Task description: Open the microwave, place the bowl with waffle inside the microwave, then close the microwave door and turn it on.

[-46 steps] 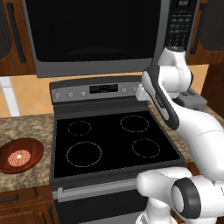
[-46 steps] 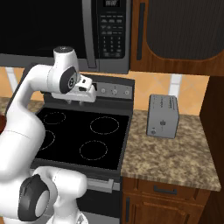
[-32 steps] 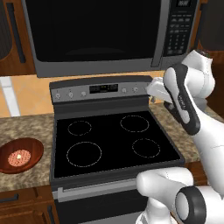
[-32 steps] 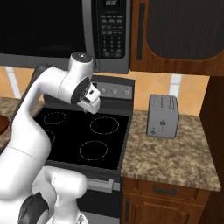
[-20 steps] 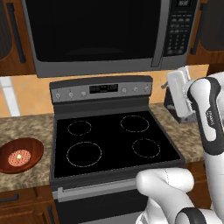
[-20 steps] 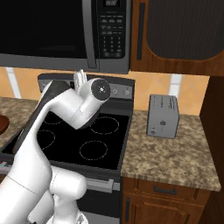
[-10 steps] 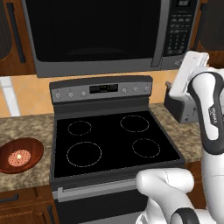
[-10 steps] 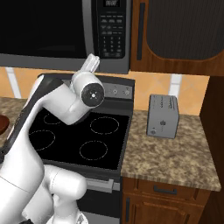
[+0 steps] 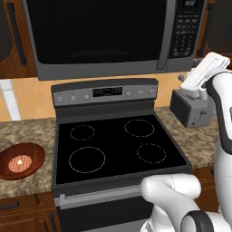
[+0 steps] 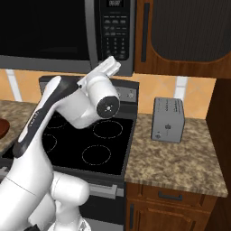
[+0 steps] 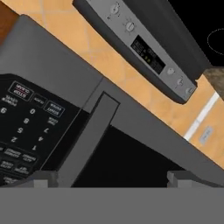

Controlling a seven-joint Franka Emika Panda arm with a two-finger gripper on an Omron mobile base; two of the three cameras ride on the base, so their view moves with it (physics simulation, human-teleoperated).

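- My gripper is spread wide with nothing between its fingertips, low in the hand view.
- Just ahead of it I see the microwave door, shut, and its handle bar beside the keypad.
- The bowl with waffle sits on the counter, lower left of the left base view, beside the stove.

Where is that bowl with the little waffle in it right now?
In the left base view the bowl with waffle sits on the speckled counter at the far left, just left of the black stove.
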